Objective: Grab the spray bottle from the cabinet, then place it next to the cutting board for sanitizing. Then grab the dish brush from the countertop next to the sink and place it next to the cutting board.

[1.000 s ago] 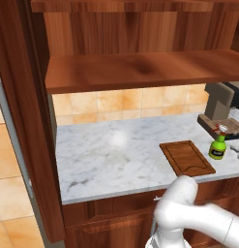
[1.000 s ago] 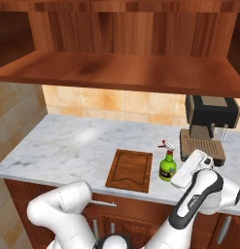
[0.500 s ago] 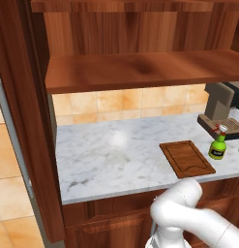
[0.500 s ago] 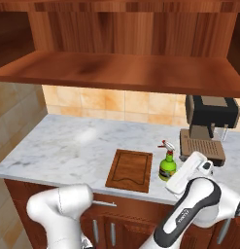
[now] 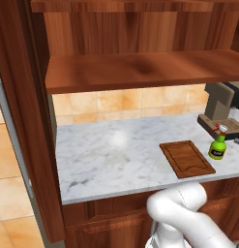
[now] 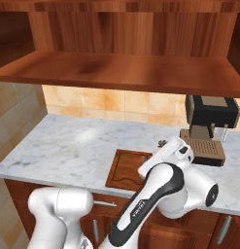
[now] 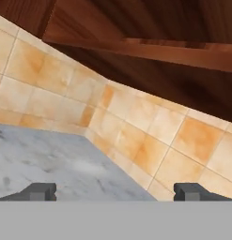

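Note:
The green spray bottle [image 5: 217, 147] stands upright on the white marble countertop [image 5: 116, 155], just right of the dark cutting board [image 5: 187, 158]. In the right base view my arm covers the bottle and the right end of the cutting board [image 6: 125, 168]. My hand [image 6: 172, 151] hovers off to the right of the bottle. The gripper [image 7: 115, 192] is open with nothing between its fingertips [image 7: 40, 191], and it faces the tiled wall and the underside of the cabinet shelf [image 5: 140, 70]. The dish brush and the sink are out of view.
A dark coffee machine [image 5: 220, 104] stands at the back right, close behind the bottle. The cabinet's plank shelf [image 6: 121, 70] hangs low over the countertop. The cabinet's tall wooden side [image 5: 24, 121] closes off the left end.
My arm has swung left and now covers the bottle in the right base view. The bottle and the board have not moved.

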Robot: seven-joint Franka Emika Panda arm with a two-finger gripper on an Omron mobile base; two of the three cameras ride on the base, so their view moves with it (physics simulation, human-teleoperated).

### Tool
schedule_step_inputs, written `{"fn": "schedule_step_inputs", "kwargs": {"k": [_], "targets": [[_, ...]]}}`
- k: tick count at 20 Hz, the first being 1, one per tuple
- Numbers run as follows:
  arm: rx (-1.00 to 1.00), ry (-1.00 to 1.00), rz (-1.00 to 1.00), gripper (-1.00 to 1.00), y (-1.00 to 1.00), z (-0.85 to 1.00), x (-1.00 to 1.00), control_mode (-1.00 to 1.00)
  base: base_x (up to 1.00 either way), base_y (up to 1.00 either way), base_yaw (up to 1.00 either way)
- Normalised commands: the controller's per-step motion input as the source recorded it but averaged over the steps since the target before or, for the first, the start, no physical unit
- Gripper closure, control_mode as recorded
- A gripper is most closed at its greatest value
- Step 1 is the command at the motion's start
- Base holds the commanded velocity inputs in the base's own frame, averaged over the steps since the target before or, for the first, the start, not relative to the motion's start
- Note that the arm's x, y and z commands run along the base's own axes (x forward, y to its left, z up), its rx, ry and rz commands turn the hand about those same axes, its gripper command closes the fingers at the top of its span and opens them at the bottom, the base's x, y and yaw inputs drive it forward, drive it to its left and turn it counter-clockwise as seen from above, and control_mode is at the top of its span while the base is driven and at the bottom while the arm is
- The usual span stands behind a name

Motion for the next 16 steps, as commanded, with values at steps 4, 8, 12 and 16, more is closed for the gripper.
{"fn": "schedule_step_inputs", "kwargs": {"k": [4, 8, 12, 16], "targets": [[-0.01, 0.21, -0.15, -1.00, 0.65, 0.86, -0.32, -1.00, 0.00, 0.00, 0.00], [-0.05, 0.23, -0.17, -1.00, 0.64, 0.68, -0.48, -1.00, 0.00, 0.00, 0.00], [-0.06, 0.13, -0.19, -1.00, 0.89, 0.23, -0.34, -1.00, 0.00, 0.00, 0.00], [-0.02, 0.03, -0.18, -1.00, 0.99, -0.05, -0.09, -1.00, 0.00, 0.00, 0.00]]}}
